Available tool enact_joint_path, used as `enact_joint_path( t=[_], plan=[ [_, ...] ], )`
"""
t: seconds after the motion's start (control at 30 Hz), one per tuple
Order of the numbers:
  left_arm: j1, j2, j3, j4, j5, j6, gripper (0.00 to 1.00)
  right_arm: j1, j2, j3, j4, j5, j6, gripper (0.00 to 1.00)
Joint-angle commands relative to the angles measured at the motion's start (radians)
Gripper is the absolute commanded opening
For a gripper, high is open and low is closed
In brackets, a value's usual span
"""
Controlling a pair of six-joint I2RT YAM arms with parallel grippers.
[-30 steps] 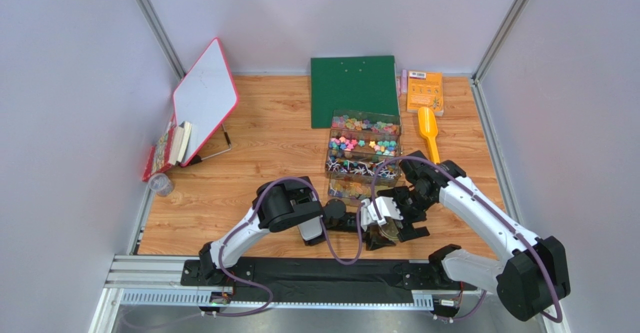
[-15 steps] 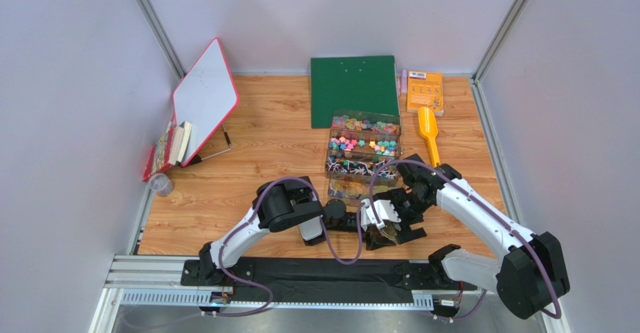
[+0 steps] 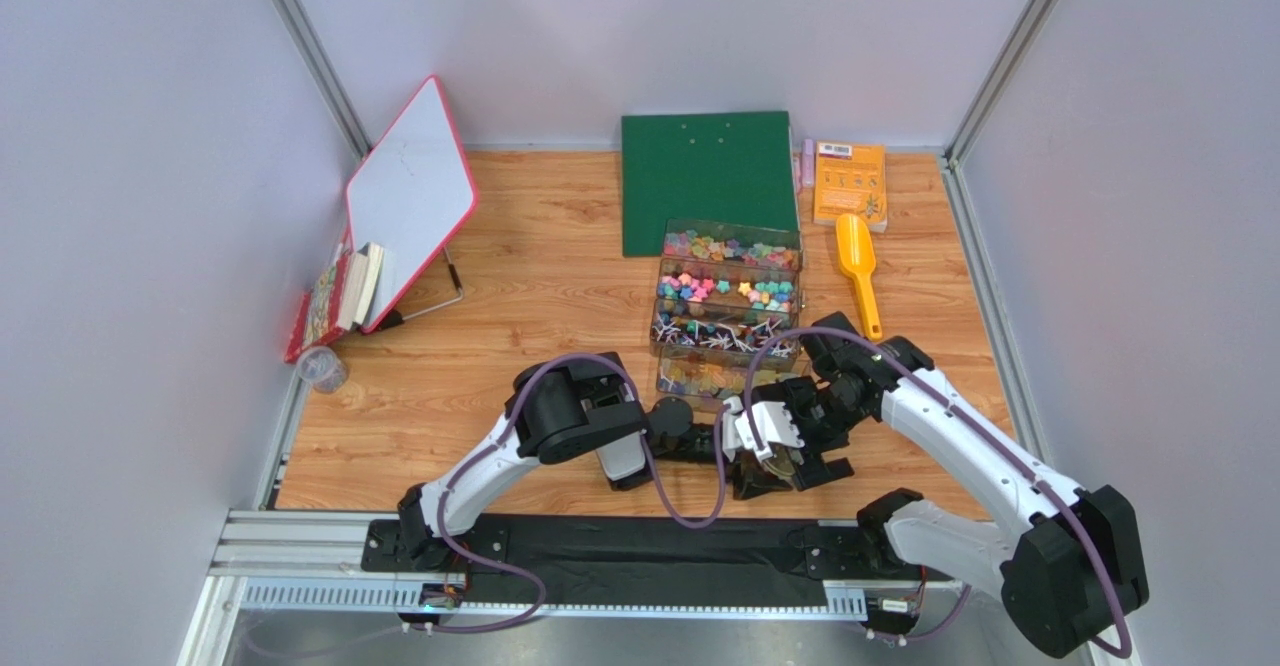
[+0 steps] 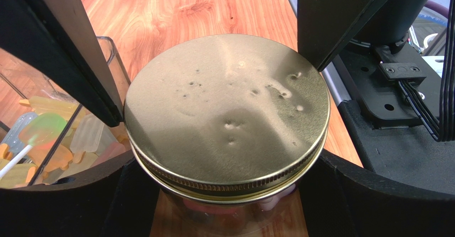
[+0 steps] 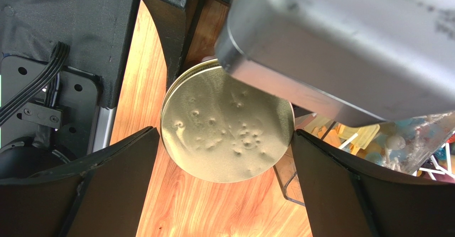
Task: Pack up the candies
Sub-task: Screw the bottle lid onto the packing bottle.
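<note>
Tiny bright candies in pink, yellow, green, blue and orange fill the rows of a clear compartment box in the middle of the tabletop. Through the box wall, the left wrist view shows pale yellow, green and orange pieces. At the box's 6 o'clock, just beside it, stands a glass jar with a dimpled gold lid; pinkish shapes show faintly through the glass. The left fingers are closed around the jar just under the lid's rim. The right fingers hover open above the lid, not gripping it. At the jar's 6 o'clock, the tabletop's near edge and the black base rail lie close. At its 9 o'clock, the left gripper reaches in sideways. A yellow scoop lies at the box's 3 o'clock.
</note>
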Motion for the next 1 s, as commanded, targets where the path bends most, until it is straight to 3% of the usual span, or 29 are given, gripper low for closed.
enact_joint_path(
  t=[0.0, 0.1, 0.23, 0.37, 0.63, 0.97],
  plan=[
    [0.045, 0.151, -0.050, -0.464, -0.104, 0.142, 0.00, 0.007, -0.027, -0.006, -0.017, -0.033, 0.034, 1.00],
    [0.046, 0.150, -0.050, -0.467, -0.106, 0.143, 0.00, 0.007, -0.023, -0.008, -0.017, -0.043, 0.055, 0.95],
    [0.045, 0.148, -0.050, -0.465, -0.107, 0.140, 0.00, 0.007, 0.002, -0.014, -0.017, -0.046, 0.101, 0.79],
    [0.045, 0.147, -0.051, -0.465, -0.123, 0.137, 0.00, 0.009, 0.031, -0.028, -0.016, -0.023, 0.149, 0.72],
    [0.046, 0.147, -0.048, -0.465, -0.140, 0.134, 0.00, 0.016, 0.077, -0.048, -0.011, 0.035, 0.245, 0.70],
    [0.048, 0.154, -0.042, -0.465, -0.169, 0.146, 0.00, 0.064, 0.140, -0.031, 0.024, 0.130, 0.497, 0.73]
  ],
)
